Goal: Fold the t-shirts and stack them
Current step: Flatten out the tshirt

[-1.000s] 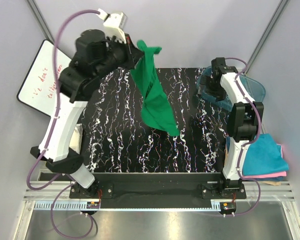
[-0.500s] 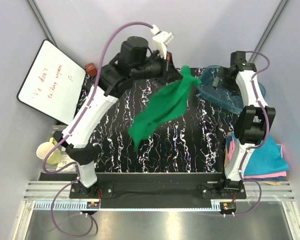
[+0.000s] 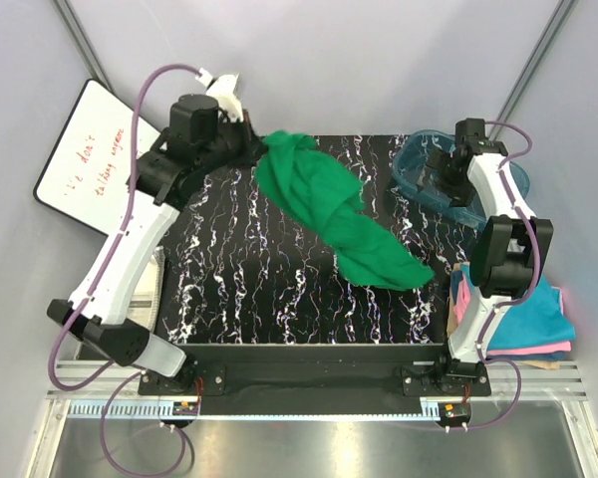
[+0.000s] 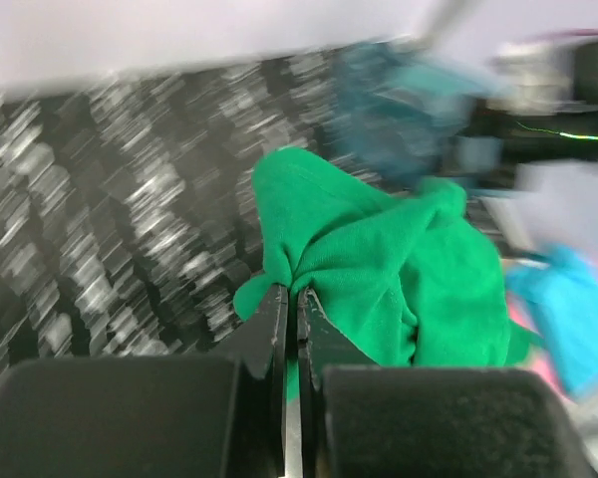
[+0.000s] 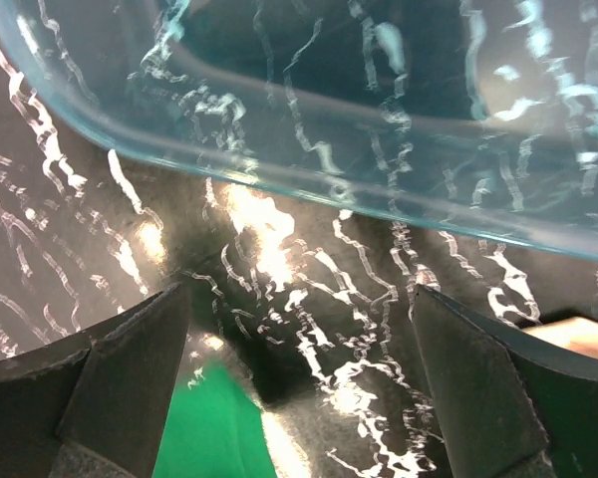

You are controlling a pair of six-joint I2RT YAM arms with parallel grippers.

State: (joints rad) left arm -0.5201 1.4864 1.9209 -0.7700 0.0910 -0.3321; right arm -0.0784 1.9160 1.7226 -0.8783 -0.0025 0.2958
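The bright green t-shirt (image 3: 334,214) stretches in a crumpled band from the back left of the black marbled mat toward the front right. My left gripper (image 3: 251,151) is shut on its upper left end; in the left wrist view the fingertips (image 4: 297,291) pinch a fold of the green cloth (image 4: 399,269). My right gripper (image 3: 447,169) hovers open and holds nothing, beside the clear teal tub (image 3: 424,164). Its wrist view shows the tub's rim (image 5: 329,189) and a corner of green cloth (image 5: 209,428). Folded teal-blue (image 3: 538,317) and pink (image 3: 523,351) t-shirts lie stacked at the right.
A whiteboard (image 3: 90,164) with red writing leans at the left, off the mat. A pale object (image 3: 154,284) lies by the mat's left edge. The right arm's upright links (image 3: 498,259) stand between the mat and the stack.
The left arm swung right and then back to the left rear with the green t-shirt. The shirt went from hanging to stretched diagonally across the mat. The right gripper stayed near the tub.
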